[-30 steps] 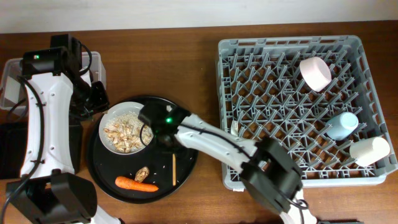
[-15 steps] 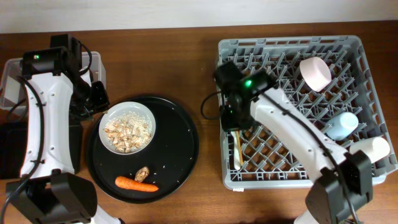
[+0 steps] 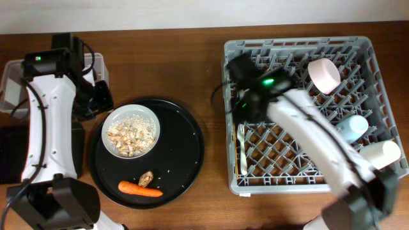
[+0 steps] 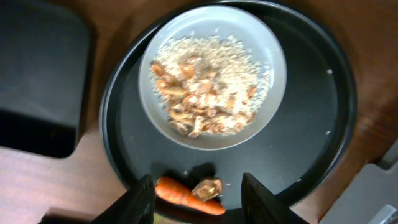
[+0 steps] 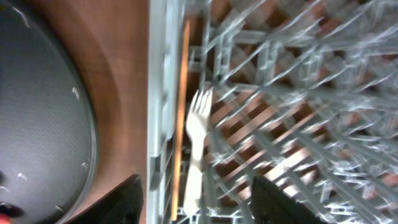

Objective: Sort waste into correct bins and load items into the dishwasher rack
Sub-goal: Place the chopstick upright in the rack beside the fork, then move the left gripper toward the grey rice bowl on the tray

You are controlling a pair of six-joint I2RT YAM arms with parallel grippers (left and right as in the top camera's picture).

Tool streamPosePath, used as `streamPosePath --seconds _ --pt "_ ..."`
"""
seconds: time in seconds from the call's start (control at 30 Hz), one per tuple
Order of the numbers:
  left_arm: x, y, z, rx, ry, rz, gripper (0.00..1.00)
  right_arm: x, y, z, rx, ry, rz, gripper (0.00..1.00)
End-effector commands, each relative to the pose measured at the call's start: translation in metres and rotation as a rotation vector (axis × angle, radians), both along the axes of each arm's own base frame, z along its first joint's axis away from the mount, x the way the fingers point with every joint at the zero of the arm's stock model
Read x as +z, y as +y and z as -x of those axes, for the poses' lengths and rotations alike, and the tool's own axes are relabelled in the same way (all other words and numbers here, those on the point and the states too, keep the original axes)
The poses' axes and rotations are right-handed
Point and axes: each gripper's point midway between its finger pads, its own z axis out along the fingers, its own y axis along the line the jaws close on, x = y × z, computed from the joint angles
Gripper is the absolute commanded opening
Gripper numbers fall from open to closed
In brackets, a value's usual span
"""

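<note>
The white plastic fork lies at the left edge of the grey dishwasher rack, with a thin brown stick beside it. My right gripper hovers open above that edge; in the right wrist view the fork lies free below the gripper. My left gripper is open and holds nothing. Its wrist view looks down on the white shallow bowl of beige food scraps, the carrot and the brown lump far beneath the gripper.
The bowl, carrot and lump sit on a round black tray. The clear tub and black rectangular tray are at far left. A small white bowl, blue cup and cream cup stand in the rack.
My right arm swung from the round tray to the rack with the stick, then opened and drew back; the stick now lies in the rack. The left arm stayed put.
</note>
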Motion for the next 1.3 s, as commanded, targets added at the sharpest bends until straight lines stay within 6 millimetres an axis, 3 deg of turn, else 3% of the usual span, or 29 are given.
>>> streamPosePath --seconds 0.0,0.1,0.17,0.23,0.33,0.4,0.53,0.73,0.97,1.27 --pt "0.010 -0.031 -0.012 -0.091 -0.075 0.026 0.52 0.066 -0.072 -0.007 -0.166 -0.156 -0.020 0.73" --pt "-0.002 -0.062 -0.022 -0.179 -0.095 0.028 0.58 0.070 -0.131 0.014 -0.139 -0.088 0.013 0.73" --pt "-0.030 -0.093 -0.026 -0.193 -0.086 0.057 0.58 0.062 -0.157 0.026 -0.226 -0.025 -0.040 0.73" --pt "-0.054 -0.108 -0.027 -0.167 -0.056 0.069 0.58 0.062 -0.163 0.027 -0.242 -0.020 -0.074 0.73" --pt "-0.096 -0.157 -0.031 -0.199 -0.017 0.197 0.58 0.061 -0.167 0.028 -0.252 -0.016 -0.072 0.74" --pt "-0.120 -0.165 -0.032 -0.139 0.034 0.193 0.58 0.061 -0.167 0.028 -0.246 -0.015 -0.070 0.74" --pt "-0.151 -0.164 -0.034 -0.108 0.089 0.162 0.57 0.060 -0.168 0.028 -0.248 -0.014 -0.065 0.74" --pt "-0.152 -0.153 -0.037 -0.104 0.077 0.098 0.57 0.052 -0.169 0.025 -0.249 0.015 -0.062 0.74" --pt "-0.149 -0.122 -0.038 -0.027 0.059 -0.065 0.57 0.044 -0.169 0.027 -0.250 0.035 -0.062 0.74" --pt "-0.178 -0.128 -0.043 -0.028 0.090 -0.051 0.57 0.044 -0.169 0.027 -0.250 0.035 -0.062 0.74"
